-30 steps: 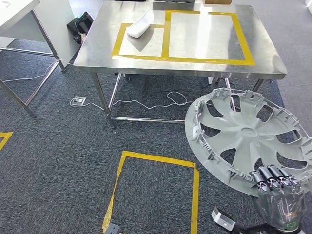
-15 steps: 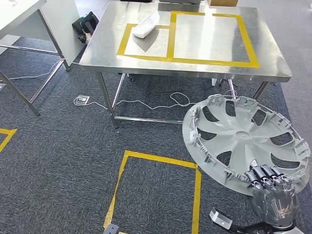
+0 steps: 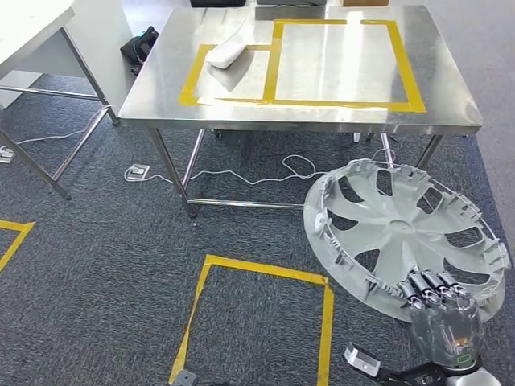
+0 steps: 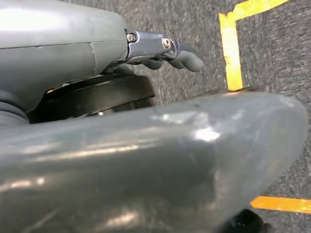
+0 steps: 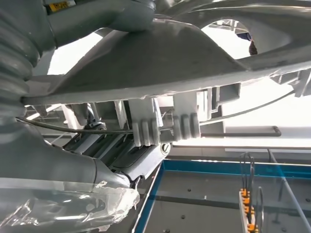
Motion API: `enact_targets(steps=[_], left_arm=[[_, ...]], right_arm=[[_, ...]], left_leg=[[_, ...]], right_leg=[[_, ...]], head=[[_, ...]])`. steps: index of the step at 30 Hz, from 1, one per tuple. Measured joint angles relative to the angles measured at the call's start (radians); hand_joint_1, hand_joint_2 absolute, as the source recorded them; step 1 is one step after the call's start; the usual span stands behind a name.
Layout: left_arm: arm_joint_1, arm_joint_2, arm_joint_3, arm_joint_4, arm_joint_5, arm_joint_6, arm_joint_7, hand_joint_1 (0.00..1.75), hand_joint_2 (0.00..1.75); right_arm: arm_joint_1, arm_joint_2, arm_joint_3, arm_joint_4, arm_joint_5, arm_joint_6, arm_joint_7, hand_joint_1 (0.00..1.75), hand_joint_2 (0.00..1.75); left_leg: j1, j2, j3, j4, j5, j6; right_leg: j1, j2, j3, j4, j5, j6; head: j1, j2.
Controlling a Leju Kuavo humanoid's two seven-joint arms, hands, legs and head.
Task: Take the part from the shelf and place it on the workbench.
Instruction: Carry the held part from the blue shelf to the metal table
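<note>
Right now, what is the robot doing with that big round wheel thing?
The robot's right hand grips a grey wheel cover by its rim, holding it above the carpet. Ahead stands the steel workbench, marked with yellow tape rectangles, with a white part lying on it. The cover is not yet on the bench. The left hand holds nothing.

Your robot's right hand point(image 3: 447, 322) has dark ribbed fingers point(image 3: 425, 285) on a translucent grey palm with a small green ring mark; its left hand point(image 4: 110, 97) shows a glossy grey cover and a metal link with two screws
</note>
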Motion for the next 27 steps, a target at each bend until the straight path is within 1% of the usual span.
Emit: enact_targets(steps=[1, 2, 3, 4, 5, 6, 7, 8, 9, 10, 11, 12, 13, 14, 15, 16, 17, 18, 19, 20, 21, 22, 23, 24, 25, 26, 27], left_arm=[[0.001, 0.000, 0.000, 0.000, 0.000, 0.001, 0.001, 0.00, 0.00], [0.003, 0.000, 0.000, 0.000, 0.000, 0.002, 0.002, 0.00, 0.00], [0.004, 0.000, 0.000, 0.000, -0.001, 0.003, 0.003, 0.00, 0.00], [0.005, 0.001, 0.000, 0.000, -0.002, 0.004, 0.003, 0.00, 0.00], [0.005, 0.000, 0.000, 0.001, -0.002, 0.005, 0.004, 0.00, 0.00], [0.005, 0.000, 0.000, 0.001, -0.003, 0.005, 0.005, 0.00, 0.00], [0.005, 0.000, 0.000, 0.002, -0.003, 0.006, 0.005, 0.00, 0.00], [0.004, -0.001, 0.000, 0.002, -0.003, 0.007, 0.006, 0.00, 0.00], [0.004, -0.001, 0.000, 0.002, -0.003, 0.007, 0.006, 0.00, 0.00], [0.005, -0.002, 0.000, 0.002, -0.003, 0.007, 0.006, 0.00, 0.00], [0.006, -0.003, 0.000, 0.002, -0.003, 0.007, 0.006, 0.00, 0.00], [0.008, -0.003, 0.000, 0.002, -0.003, 0.007, 0.006, 0.00, 0.00], [0.010, -0.004, 0.000, 0.002, -0.003, 0.007, 0.006, 0.00, 0.00], [0.011, -0.004, 0.000, 0.002, -0.003, 0.007, 0.006, 0.00, 0.00], [0.013, -0.004, 0.000, 0.003, -0.003, 0.007, 0.006, 0.00, 0.00], [0.013, -0.004, 0.000, 0.003, -0.003, 0.007, 0.007, 0.00, 0.00], [0.013, -0.004, 0.000, 0.003, -0.003, 0.007, 0.007, 0.00, 0.00], [0.013, -0.004, 0.000, 0.003, -0.003, 0.007, 0.007, 0.00, 0.00], [0.013, -0.004, 0.000, 0.003, -0.003, 0.007, 0.007, 0.00, 0.00], [0.014, -0.003, 0.000, 0.003, -0.003, 0.007, 0.007, 0.00, 0.00], [0.014, -0.002, 0.000, 0.004, -0.003, 0.007, 0.007, 0.00, 0.00], [0.014, -0.002, 0.001, 0.004, -0.003, 0.007, 0.007, 0.00, 0.00], [0.012, -0.001, 0.001, 0.005, -0.003, 0.007, 0.007, 0.00, 0.00], [0.008, -0.001, 0.001, 0.004, -0.003, 0.007, 0.007, 0.00, 0.00], [0.005, -0.002, 0.001, 0.004, -0.003, 0.007, 0.007, 0.00, 0.00], [0.003, -0.003, 0.001, 0.004, -0.003, 0.008, 0.007, 0.00, 0.00], [0.002, -0.003, 0.001, 0.004, -0.004, 0.008, 0.007, 0.00, 0.00]], right_arm=[[0.000, 0.000, -0.002, 0.002, 0.000, 0.000, -0.002, 1.75, 1.75], [0.000, 0.000, -0.003, 0.005, 0.000, 0.000, -0.005, 1.75, 1.75], [0.000, 0.000, -0.005, 0.007, 0.000, 0.000, -0.008, 1.75, 1.75], [-0.001, 0.000, -0.006, 0.009, 0.000, 0.000, -0.010, 1.75, 1.75], [-0.003, 0.000, -0.007, 0.012, 0.000, 0.000, -0.012, 1.75, 1.75], [-0.004, 0.000, -0.008, 0.013, 0.000, 0.000, -0.014, 1.75, 1.75], [-0.006, 0.000, -0.009, 0.015, 0.000, 0.000, -0.015, 1.75, 1.75], [-0.008, 0.000, -0.010, 0.016, 0.000, 0.000, -0.017, 1.75, 1.75], [-0.010, 0.000, -0.010, 0.017, 0.000, 0.000, -0.018, 1.75, 1.75], [-0.012, 0.000, -0.010, 0.019, 0.000, 0.000, -0.020, 1.75, 1.75], [-0.014, 0.000, -0.010, 0.021, 0.000, 0.000, -0.021, 1.75, 1.75], [-0.015, 0.000, -0.010, 0.024, 0.000, 0.000, -0.022, 1.75, 1.75], [-0.017, 0.000, -0.011, 0.027, -0.001, 0.000, -0.023, 1.75, 1.75], [-0.018, 0.000, -0.011, 0.030, -0.001, 0.000, -0.023, 1.75, 1.75], [-0.018, 0.000, -0.012, 0.032, -0.001, 0.000, -0.024, 1.75, 1.75], [-0.017, 0.000, -0.012, 0.033, 0.000, 0.000, -0.024, 1.75, 1.75], [-0.016, 0.000, -0.012, 0.035, 0.000, 0.000, -0.024, 1.75, 1.75], [-0.014, 0.000, -0.012, 0.035, 0.000, 0.000, -0.024, 1.75, 1.75], [-0.012, 0.000, -0.013, 0.035, 0.000, 0.000, -0.024, 1.75, 1.75], [-0.011, 0.000, -0.013, 0.037, 0.000, 0.000, -0.024, 1.75, 1.75], [-0.010, 0.000, -0.014, 0.038, 0.000, -0.001, -0.024, 1.75, 1.75], [-0.009, 0.000, -0.015, 0.038, 0.000, -0.001, -0.024, 1.75, 1.75], [-0.009, 0.000, -0.016, 0.039, 0.000, -0.001, -0.024, 1.75, 1.75], [-0.008, 0.000, -0.017, 0.038, 0.000, -0.001, -0.024, 1.75, 1.75], [-0.008, 0.000, -0.018, 0.038, 0.000, -0.001, -0.024, 1.75, 1.75], [-0.007, 0.000, -0.018, 0.038, 0.000, -0.001, -0.024, 1.75, 1.75], [-0.006, 0.000, -0.019, 0.038, 0.000, -0.001, -0.024, 1.75, 1.75]], left_leg=[[-0.001, 0.000, -0.024, 0.009, 0.024, 0.004], [-0.003, 0.000, -0.028, -0.021, 0.070, 0.009], [-0.006, 0.000, -0.017, -0.082, 0.128, 0.017], [-0.010, 0.001, 0.002, -0.142, 0.173, 0.024], [-0.014, 0.001, 0.022, -0.197, 0.198, 0.030], [-0.017, 0.003, 0.037, -0.231, 0.202, 0.033], [-0.018, 0.003, 0.047, -0.244, 0.186, 0.036], [-0.018, 0.004, 0.055, -0.255, 0.171, 0.038], [-0.015, 0.002, 0.064, -0.261, 0.160, 0.041], [-0.013, 0.000, 0.075, -0.268, 0.152, 0.047], [-0.012, -0.002, 0.089, -0.274, 0.144, 0.051], [-0.011, -0.003, 0.104, -0.279, 0.134, 0.054], [-0.012, -0.004, 0.120, -0.282, 0.122, 0.057], [-0.013, -0.005, 0.136, -0.283, 0.108, 0.059], [-0.014, -0.007, 0.154, -0.284, 0.093, 0.061], [-0.015, -0.010, 0.172, -0.284, 0.079, 0.062], [-0.015, -0.014, 0.190, -0.284, 0.066, 0.062], [-0.015, -0.017, 0.209, -0.284, 0.052, 0.061], [-0.016, -0.020, 0.224, -0.284, 0.039, 0.059], [-0.017, -0.022, 0.237, -0.282, 0.026, 0.055], [-0.019, -0.023, 0.246, -0.282, 0.015, 0.050], [-0.020, -0.024, 0.251, -0.283, 0.008, 0.046], [-0.021, -0.024, 0.257, -0.284, 0.004, 0.042], [-0.021, -0.023, 0.257, -0.282, 0.004, 0.038], [-0.021, -0.019, 0.249, -0.264, 0.009, 0.031], [-0.020, -0.013, 0.230, -0.229, 0.014, 0.023], [-0.018, -0.006, 0.197, -0.175, 0.014, 0.012]], right_leg=[[0.001, 0.001, 0.015, -0.001, -0.012, -0.001], [0.001, 0.003, 0.034, -0.002, -0.026, -0.001], [0.001, 0.004, 0.055, -0.006, -0.041, 0.000], [0.002, 0.004, 0.072, -0.011, -0.055, 0.003], [0.004, 0.006, 0.086, -0.018, -0.069, 0.007], [0.005, 0.005, 0.097, -0.029, -0.079, 0.013], [0.007, 0.005, 0.109, -0.041, -0.082, 0.020], [0.008, 0.004, 0.123, -0.050, -0.080, 0.027], [0.008, 0.002, 0.130, -0.051, -0.074, 0.033], [0.009, 0.001, 0.125, -0.029, -0.062, 0.036], [0.010, 0.000, 0.101, 0.016, -0.055, 0.034], [0.013, 0.000, 0.062, 0.081, -0.060, 0.029], [0.018, 0.000, 0.017, 0.150, -0.083, 0.024], [0.022, 0.000, -0.025, 0.205, -0.122, 0.020], [0.026, 0.000, -0.060, 0.235, -0.166, 0.020], [0.028, 0.000, -0.087, 0.238, -0.196, 0.022], [0.028, 0.001, -0.106, 0.217, -0.198, 0.026], [0.026, 0.000, -0.120, 0.176, -0.163, 0.030], [0.022, -0.001, -0.131, 0.125, -0.088, 0.034], [0.020, -0.003, -0.139, 0.080, -0.016, 0.034], [0.019, -0.004, -0.141, 0.048, 0.044, 0.030], [0.019, -0.004, -0.141, 0.033, 0.079, 0.024], [0.021, -0.003, -0.137, 0.029, 0.080, 0.016], [0.020, -0.001, -0.128, 0.026, 0.078, 0.010], [0.018, 0.000, -0.119, 0.019, 0.075, 0.005], [0.016, 0.000, -0.106, 0.012, 0.070, -0.001], [0.012, 0.000, -0.089, 0.003, 0.064, -0.005]], head=[[0.000, 0.000], [0.000, 0.000], [0.000, 0.000], [0.000, 0.000], [0.001, 0.000], [0.001, 0.000], [0.001, 0.000], [0.002, 0.000], [0.003, 0.000], [0.004, 0.000], [0.006, 0.000], [0.008, 0.000], [0.009, 0.000], [0.009, 0.000], [0.009, 0.000], [0.009, 0.000], [0.009, 0.000], [0.010, 0.000], [0.010, 0.000], [0.011, 0.000], [0.011, 0.000], [0.011, 0.000], [0.011, 0.000], [0.011, 0.000], [0.011, 0.000], [0.008, 0.000], [0.006, 0.000]])
